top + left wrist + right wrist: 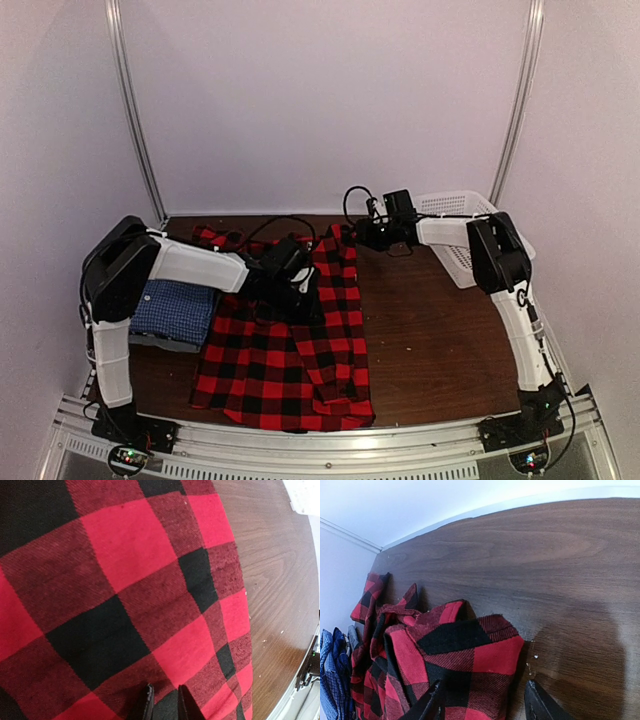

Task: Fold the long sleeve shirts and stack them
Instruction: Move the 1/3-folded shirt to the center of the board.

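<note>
1. the plaid shirt [285, 370] lies spread over the middle of the table [440, 340]. it reaches from the near edge almost to the back wall.
2. its far end is bunched. the right wrist view shows the collar rumpled, with a folded flap lying on the bare wood.
3. the blue shirt [178, 308] sits folded at the left, just beside the plaid one. it lies on a grey shirt [152, 341], of which only the edge shows beneath it.
4. the left gripper [165, 707] is low over the upper middle of the plaid shirt. its jaws are narrow and there is dark plaid cloth in the gap. i cannot tell whether the cloth is pinched or only touched.
5. the right gripper [485, 705] is at the far right corner of the plaid shirt. its jaws are wide, one finger over the cloth and the other over bare wood, and they hold nothing.
6. the basket [455, 205] stands in the far right corner, behind the right arm and well apart from the shirts.
</note>
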Robot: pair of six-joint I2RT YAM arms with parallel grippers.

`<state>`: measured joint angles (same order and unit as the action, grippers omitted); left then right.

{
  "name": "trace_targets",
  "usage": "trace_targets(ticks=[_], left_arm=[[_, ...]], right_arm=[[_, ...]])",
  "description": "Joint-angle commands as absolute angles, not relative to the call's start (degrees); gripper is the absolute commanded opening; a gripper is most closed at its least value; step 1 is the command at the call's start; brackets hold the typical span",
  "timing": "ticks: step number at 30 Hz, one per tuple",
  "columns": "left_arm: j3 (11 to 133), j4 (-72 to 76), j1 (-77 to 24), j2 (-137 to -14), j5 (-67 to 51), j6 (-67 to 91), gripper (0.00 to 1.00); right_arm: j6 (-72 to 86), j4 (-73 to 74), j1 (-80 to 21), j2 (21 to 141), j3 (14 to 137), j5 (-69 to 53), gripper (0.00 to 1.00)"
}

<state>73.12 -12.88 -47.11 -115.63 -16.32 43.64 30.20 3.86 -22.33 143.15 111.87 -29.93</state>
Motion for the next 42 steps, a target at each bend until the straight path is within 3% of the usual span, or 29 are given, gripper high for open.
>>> trace_targets(ticks=[1, 6, 14, 28, 31, 36, 42], left_arm=[[76.5, -11.9, -48.6, -118.1, -17.1, 42.6, 0.18], [76.1, -13.6, -49.2, -118.7, -16.5, 41.9, 0.18], [75.4, -16.3, -50.6, -118.7, -18.1, 39.7, 0.18], [68.1, -15.7, -54.9, -113.2, -20.5, 39.5, 0.18], [67.8, -15.8, -54.9, -111.2, -19.2, 39.7, 0.19], [68.3, -16.2, -54.8, -107.9, -16.0, 41.3, 0.22], [68.1, -18.3, -53.7, -104.6, -8.7, 45.5, 0.24]], right_arm=[[30.6, 1.2, -22.1, 145.9, 113.7, -33.5, 0.54], [31.0, 0.3, -22.0, 146.9, 113.8, -34.0, 0.39], [32.7, -2.4, -21.6, 144.3, 110.9, -35.0, 0.00], [31.1, -4.0, -21.2, 121.7, 77.9, -19.4, 0.00], [29.1, -0.6, -21.2, 119.7, 79.4, -16.0, 0.12], [25.7, 6.1, -22.1, 116.3, 83.8, -10.3, 0.45], [20.0, 7.6, -26.2, 115.1, 87.4, -9.2, 0.51]])
